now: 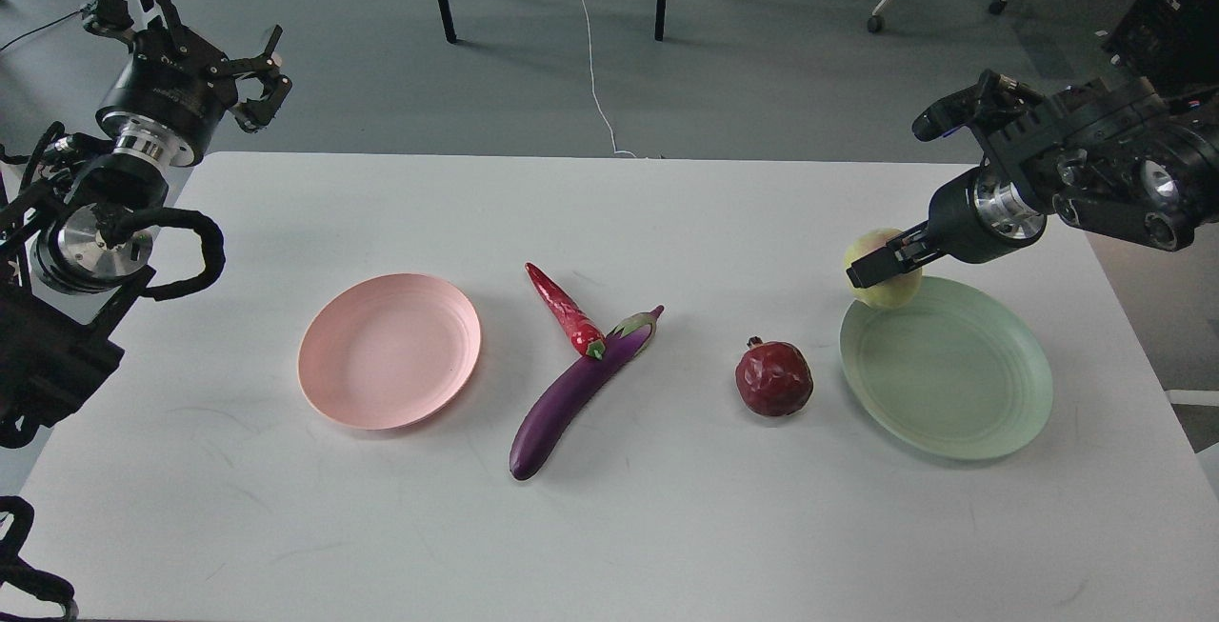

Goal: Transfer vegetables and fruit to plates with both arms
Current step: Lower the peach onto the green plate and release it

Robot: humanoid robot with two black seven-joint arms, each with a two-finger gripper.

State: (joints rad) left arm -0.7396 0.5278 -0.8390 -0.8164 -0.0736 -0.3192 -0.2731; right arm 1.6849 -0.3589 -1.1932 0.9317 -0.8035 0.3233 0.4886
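Reaching in from the right edge, our right arm (pixel 1095 160) angles down and inward, its right gripper (pixel 881 265) clasping the peach (pixel 881 270) at the far rim of the green plate (pixel 952 374). The fruit is at the plate's far-left edge; whether it touches the plate we cannot tell.

Left arm (pixel 124 184): raised at the table's far-left corner, wrist tilted upward. Left gripper (pixel 214 41): fingers spread wide, holding nothing, well apart from every item.

Green plate: right side of the white table (pixel 667 527), nothing on its inner surface apart from the peach at the rim.

Pink plate (pixel 389 351): left of centre, nothing in it.

Eggplant (pixel 571 398): lying on the table between the two plates, slanted, cap end toward the far right, blunt end toward us.

Chili pepper (pixel 564 310): lying on the table, slanted the other way, its green stem end resting against the eggplant just below the cap.

Pomegranate (pixel 773 377): on the table, just left of the green plate, apart from its rim, crown pointing to the far left.
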